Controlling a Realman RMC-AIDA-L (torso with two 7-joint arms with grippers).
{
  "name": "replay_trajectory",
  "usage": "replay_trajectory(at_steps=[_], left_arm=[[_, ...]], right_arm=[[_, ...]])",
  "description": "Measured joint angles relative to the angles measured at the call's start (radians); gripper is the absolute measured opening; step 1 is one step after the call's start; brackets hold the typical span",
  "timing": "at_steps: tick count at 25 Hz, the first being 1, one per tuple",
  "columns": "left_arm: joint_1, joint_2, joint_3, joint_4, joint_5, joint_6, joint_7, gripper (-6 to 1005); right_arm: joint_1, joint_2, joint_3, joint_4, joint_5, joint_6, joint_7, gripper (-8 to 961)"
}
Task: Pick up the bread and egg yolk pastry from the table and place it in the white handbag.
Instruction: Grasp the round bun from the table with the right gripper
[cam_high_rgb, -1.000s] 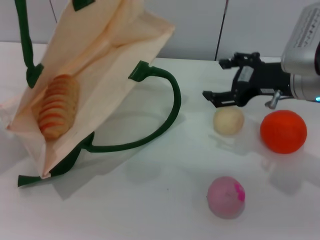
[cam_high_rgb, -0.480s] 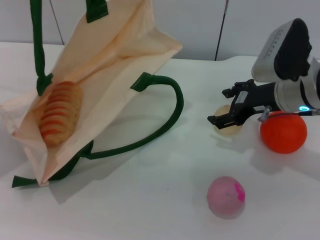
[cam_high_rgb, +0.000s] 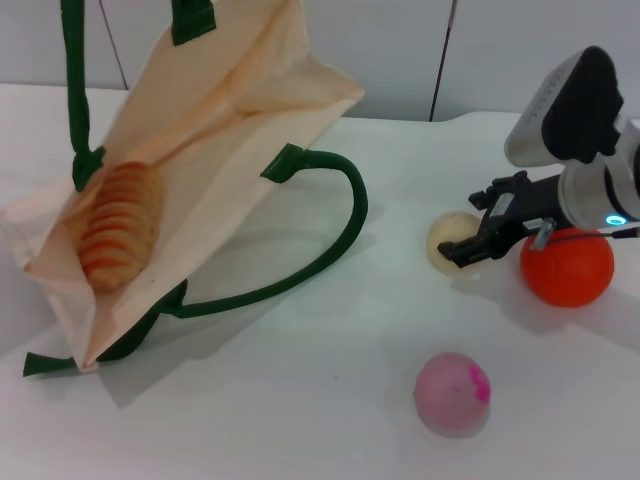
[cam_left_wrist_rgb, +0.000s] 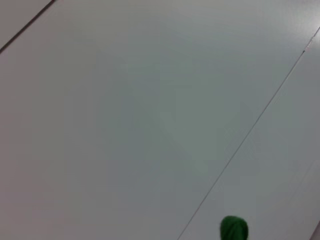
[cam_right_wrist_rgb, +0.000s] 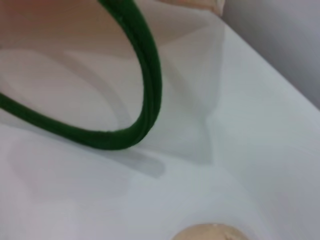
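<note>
— Nearest the robot, what lay on the white table (cam_high_rgb: 300, 400)?

— A pink ball with a magenta spot (cam_high_rgb: 452, 393), no part of the job; it sat well apart from the rest, so it hindered nothing.

— And beyond it?

— On the right, the right gripper (cam_high_rgb: 478, 238) sat low over the egg yolk pastry, a small pale beige matte ball (cam_high_rgb: 447, 238); its black fingers stood wide apart around the ball's right side, seemingly to close on it; I could not tell whether they gripped it. A smooth orange sphere (cam_high_rgb: 567, 266) lay just beside the wrist, so the approach probably had to come from above.

— The bread?

— The ridged loaf with tan and orange-red stripes (cam_high_rgb: 118, 225) lay inside the white handbag, a cream cloth tote with dark green rope handles (cam_high_rgb: 210, 140); half the task looked done.

— Why did the bag gape so?

— Its upper handle ran up out of view on the left, likely held by the left gripper to keep the mouth wide; that claw itself was not visible; the other handle trailed on the table.
</note>
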Motion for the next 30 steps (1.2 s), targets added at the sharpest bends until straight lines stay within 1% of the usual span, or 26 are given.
replay_trajectory(at_steps=[2,6,15,20,23,30], left_arm=[[0.0,0.0,0.0,0.0,0.0,0.0,0.0,101],[0.0,0.0,0.0,0.0,-0.001,-0.001,0.0,101],[0.003,0.001,-0.001,0.0,0.0,0.001,0.0,101],[0.003,0.001,0.0,0.0,0.001,0.003,0.0,101],[0.004,0.001,-0.001,0.0,0.001,0.004,-0.001,101],[0.005,0.001,0.0,0.0,0.002,0.007,-0.008,101]], right_arm=[[0.027,0.001,-0.004,0.043,-0.007,0.001,0.0,888],[0.044,0.002,-0.01,0.064,-0.01,0.001,0.0,886],[0.03,0.002,-0.002,0.036,-0.006,0.025,0.001,882],[0.03,0.001,-0.001,0.033,-0.009,0.042,0.001,733],[0.029,0.001,-0.001,0.03,-0.009,0.05,-0.002,670],[0.025,0.001,-0.001,0.013,-0.009,0.056,0.0,621]])
